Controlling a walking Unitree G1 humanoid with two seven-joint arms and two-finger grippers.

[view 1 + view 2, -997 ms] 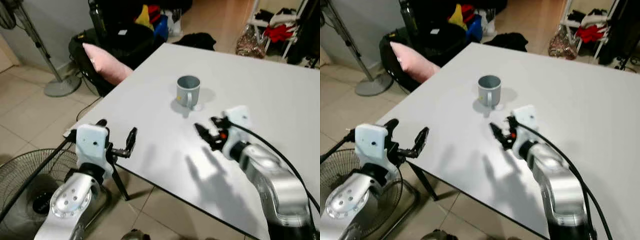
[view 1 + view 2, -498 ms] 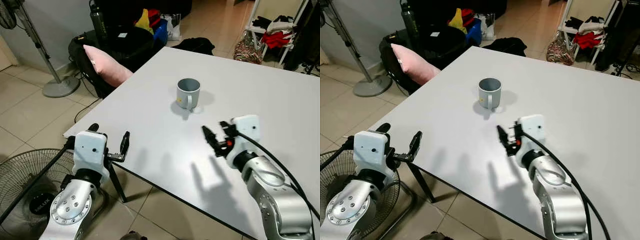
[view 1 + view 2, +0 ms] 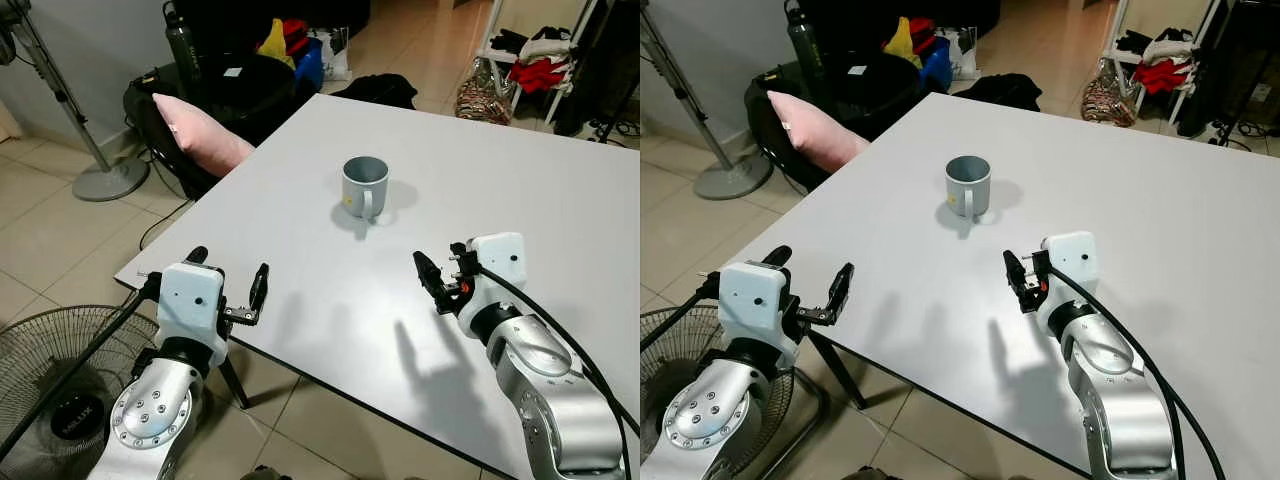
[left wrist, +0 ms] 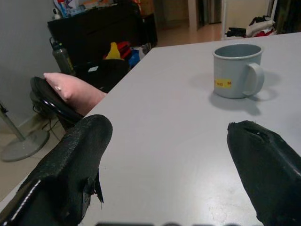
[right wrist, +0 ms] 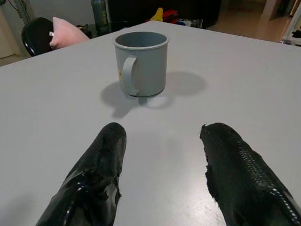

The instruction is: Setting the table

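Mug point(image 3: 364, 186) upright on table point(image 3: 560, 230), hands point(image 3: 432, 282) apart, empty.

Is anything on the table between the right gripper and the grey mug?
Nothing visible: bare table lies between the open right gripper and the mug, whose handle faces the robot.

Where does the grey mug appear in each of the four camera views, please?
Left eye view: grey mug, upper centre of the white table.
Right eye view: upper centre, handle toward the robot.
Left wrist view: upper right, beyond the pincer fingers.
Right wrist view: top centre.
Shared landmark: the pink pillow.
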